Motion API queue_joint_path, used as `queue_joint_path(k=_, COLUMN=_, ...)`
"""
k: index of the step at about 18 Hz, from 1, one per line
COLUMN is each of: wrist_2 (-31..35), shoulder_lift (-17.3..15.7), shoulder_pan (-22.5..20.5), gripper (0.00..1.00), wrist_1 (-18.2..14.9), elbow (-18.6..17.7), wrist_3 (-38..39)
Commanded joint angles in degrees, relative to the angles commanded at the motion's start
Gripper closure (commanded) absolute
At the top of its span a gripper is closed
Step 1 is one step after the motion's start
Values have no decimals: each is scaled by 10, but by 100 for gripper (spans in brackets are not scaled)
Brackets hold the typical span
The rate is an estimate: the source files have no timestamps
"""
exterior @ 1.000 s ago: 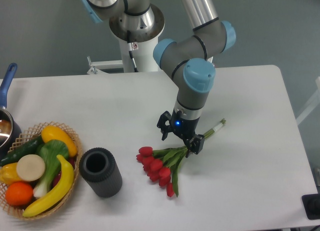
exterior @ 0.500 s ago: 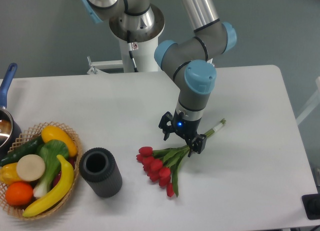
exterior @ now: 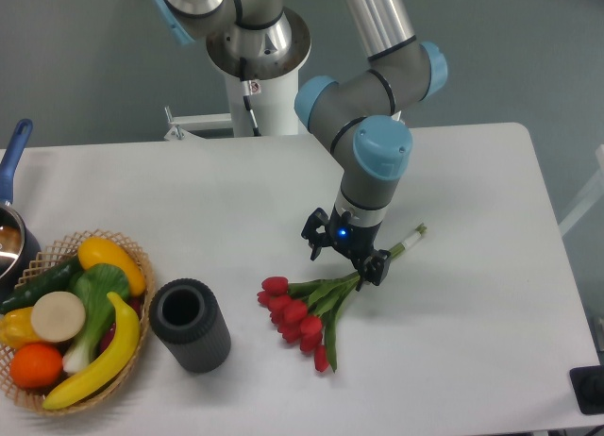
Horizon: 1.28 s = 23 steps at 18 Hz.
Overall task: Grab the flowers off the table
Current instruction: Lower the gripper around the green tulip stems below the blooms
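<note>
Open gripper poised over the tulip stems

The flowers (exterior: 304,309) lie flat on the table (exterior: 472,342), heads away from me; nearer me the gripper (exterior: 345,253) straddles the stems, jaws spread, holding nothing. Closing this far from the heavy blooms, I reckon the bunch could droop or slide out.

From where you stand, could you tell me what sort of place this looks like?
Probably a robotics lab: an arm on a pedestal works over a plain white table set with props, tulips and a basket of toy-like produce.
</note>
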<state>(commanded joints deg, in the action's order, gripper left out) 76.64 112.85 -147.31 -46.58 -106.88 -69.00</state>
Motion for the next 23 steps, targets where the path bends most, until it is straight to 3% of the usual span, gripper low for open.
queue_joint_path(k=23, wrist_2=6, shoulder_lift=46, shoulder_pan=11, gripper=0, wrist_1=11, elbow=14, wrist_3=-4)
